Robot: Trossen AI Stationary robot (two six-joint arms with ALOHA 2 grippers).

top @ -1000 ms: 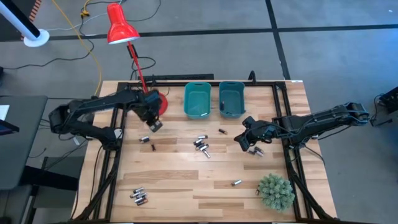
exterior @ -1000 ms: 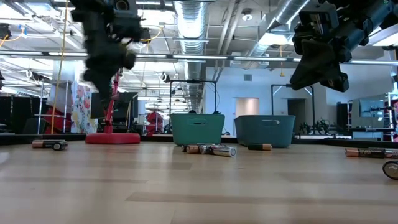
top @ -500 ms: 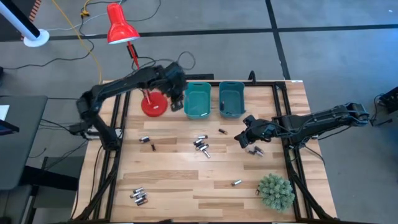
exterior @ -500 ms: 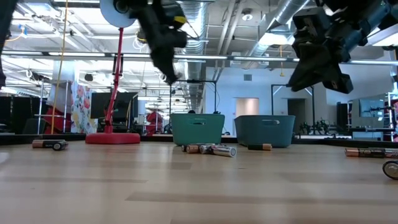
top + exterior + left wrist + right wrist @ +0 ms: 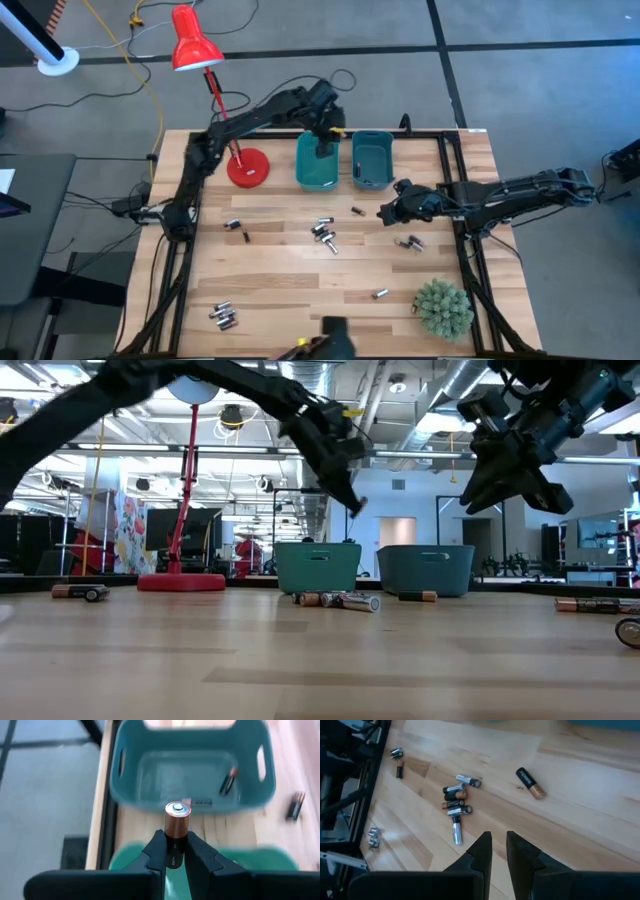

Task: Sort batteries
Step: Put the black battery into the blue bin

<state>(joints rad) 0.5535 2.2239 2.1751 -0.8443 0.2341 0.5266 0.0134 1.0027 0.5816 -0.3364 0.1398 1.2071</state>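
Small batteries lie scattered on the wooden table: a cluster [image 5: 322,232] in the middle, three at the right, more [image 5: 222,316] at the near left. Two teal bins [image 5: 318,160] [image 5: 372,158] stand at the far edge. The right bin [image 5: 190,775] has two batteries [image 5: 227,780] lying on its floor. My left gripper [image 5: 325,143] hangs over the left bin, shut on a copper-topped battery [image 5: 177,820]. My right gripper [image 5: 498,836] hovers above the table right of the middle, a narrow gap between its fingers and nothing in it. My left gripper pinches the battery's dark lower end [image 5: 175,851] between its two fingers. The battery lies along the fingers, its copper part and silver end cap [image 5: 178,809] sticking out past the fingertips. The fingers slant down toward the table's right. The battery is lifted clear, above the left bin.
A red desk lamp stands on its round base [image 5: 247,167] at the far left. A small green plant [image 5: 443,307] sits at the near right. A single battery [image 5: 357,211] lies just in front of the right bin. Black frame rails [image 5: 470,260] run along both sides.
My left gripper has swung from near the lamp base toward the table's far right, rising a little and rolling, and now hangs over the left bin with the battery still in its fingers. My right gripper has rolled somewhat while staying in place.
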